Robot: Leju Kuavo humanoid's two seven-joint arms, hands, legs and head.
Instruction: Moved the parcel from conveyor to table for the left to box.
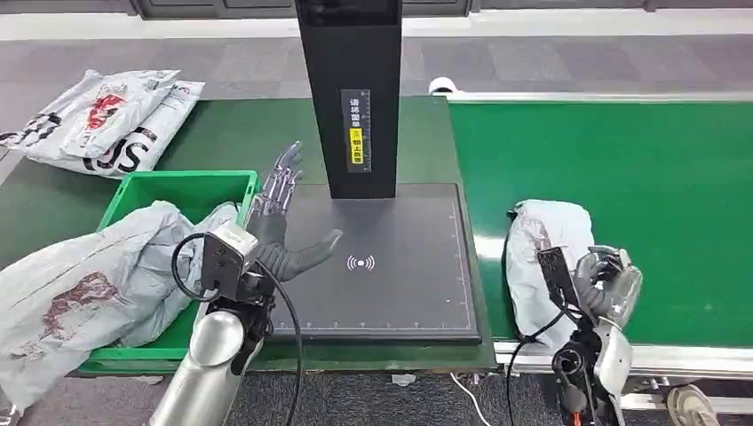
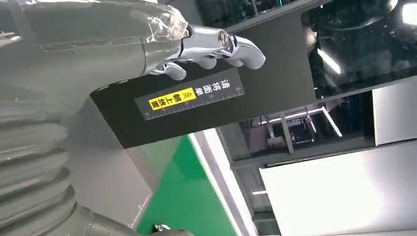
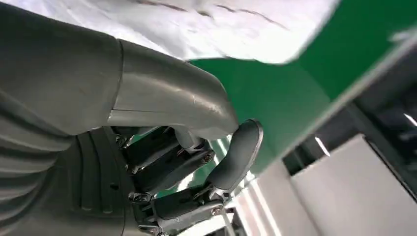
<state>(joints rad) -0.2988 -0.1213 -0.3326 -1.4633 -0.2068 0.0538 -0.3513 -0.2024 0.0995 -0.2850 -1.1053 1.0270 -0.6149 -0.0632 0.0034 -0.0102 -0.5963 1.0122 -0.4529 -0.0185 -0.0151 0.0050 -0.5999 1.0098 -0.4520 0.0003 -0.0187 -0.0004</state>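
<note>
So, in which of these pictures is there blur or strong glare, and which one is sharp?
Head view: sharp and evenly lit, the label on the black scanner post readable. Left wrist view: bright washed-out panel at lower right, highlights on the left hand. Right wrist view: the grey parcel is blurred and overexposed, while the right hand is fairly clear.

A black scanner post (image 1: 350, 93) with a yellow label (image 1: 356, 135) stands just beyond the left hand (image 1: 282, 226). Farther left of that hand, printed grey mailer bags (image 1: 102, 120) lie stacked on the dark green surface.
</note>
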